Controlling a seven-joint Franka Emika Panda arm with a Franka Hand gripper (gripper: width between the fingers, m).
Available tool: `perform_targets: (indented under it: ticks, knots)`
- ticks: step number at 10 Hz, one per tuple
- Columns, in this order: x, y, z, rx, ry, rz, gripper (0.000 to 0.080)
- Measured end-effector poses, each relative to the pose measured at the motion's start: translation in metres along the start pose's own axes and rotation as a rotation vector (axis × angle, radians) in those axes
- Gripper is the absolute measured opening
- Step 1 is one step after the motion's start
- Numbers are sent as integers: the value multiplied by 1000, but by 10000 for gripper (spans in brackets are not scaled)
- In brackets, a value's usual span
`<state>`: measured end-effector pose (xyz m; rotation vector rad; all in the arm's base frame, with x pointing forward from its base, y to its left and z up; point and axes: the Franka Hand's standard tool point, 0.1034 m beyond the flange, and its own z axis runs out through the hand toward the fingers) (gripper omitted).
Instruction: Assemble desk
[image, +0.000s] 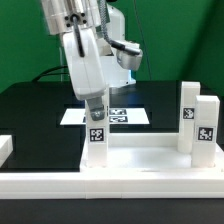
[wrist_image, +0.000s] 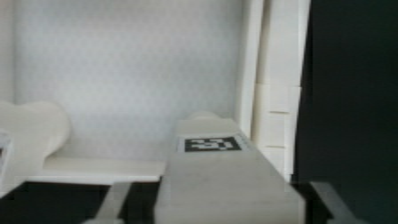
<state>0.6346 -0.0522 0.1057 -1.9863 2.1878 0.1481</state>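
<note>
Green backdrop (image: 180, 40); black table (image: 40, 120).

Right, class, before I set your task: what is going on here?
A robot arm is partway through building a small white desk. Its end effector is closed on one tagged white leg, holding it upright over the desk top, close to the rim on the exterior view's left. Two more legs stand on the exterior view's right. Behind them, the marker board lies flat on the black table.
</note>
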Motion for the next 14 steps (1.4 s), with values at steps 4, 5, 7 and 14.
perform_targets:
  ticks: [4,5,7,14]
  knots:
    - [1,-3,-1,38,11,252,295]
    - [1,-2,0,37,14,233,295]
    - [0,-2,1,35,13,229,467]
    - [-24,-25,-70,97,-35,149,649]
